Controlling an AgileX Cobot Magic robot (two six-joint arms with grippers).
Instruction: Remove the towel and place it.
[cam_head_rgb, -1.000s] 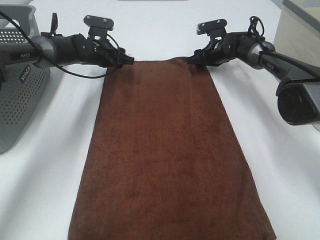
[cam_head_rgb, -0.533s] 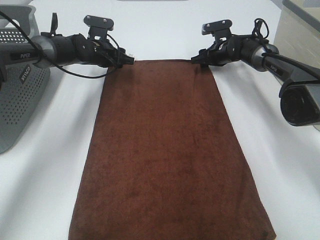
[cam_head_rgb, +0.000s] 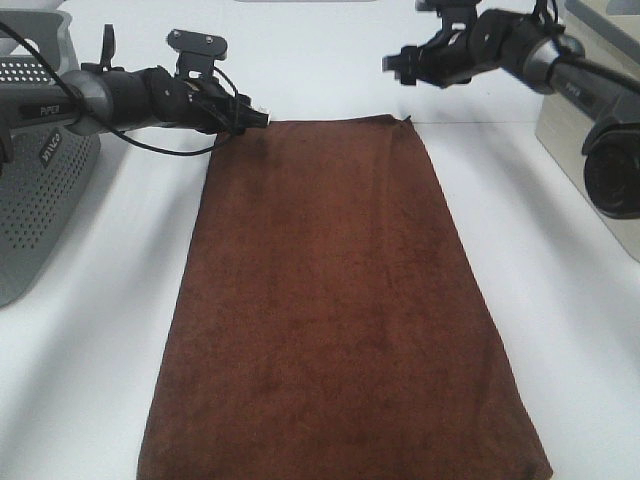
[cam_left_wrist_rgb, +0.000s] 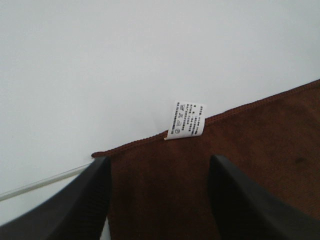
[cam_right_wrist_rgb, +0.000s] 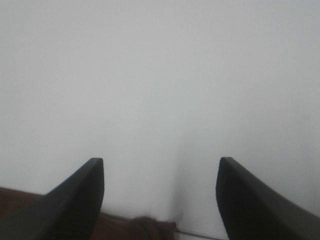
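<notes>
A: Where's the towel (cam_head_rgb: 340, 300)?

B: Spread flat down the middle of the white table (cam_head_rgb: 560, 330), near end running off the front edge, far edge squared toward the back. Small white tag (cam_left_wrist_rgb: 185, 120) at the far left corner.

A: Left gripper (cam_head_rgb: 262, 118)?

B: Right at that tagged corner, jaws parted with cloth showing between them. Only straddling, not gripping.

A: Right gripper (cam_head_rgb: 392, 64)?

B: Up above the table beyond the far right corner, apart from the towel. Jaws open, holding nothing, white table and the towel's corner low between the 2 fingers (cam_right_wrist_rgb: 75, 200).

A: Anything else?

B: Grey perforated basket (cam_head_rgb: 35, 180) at the left edge.
</notes>
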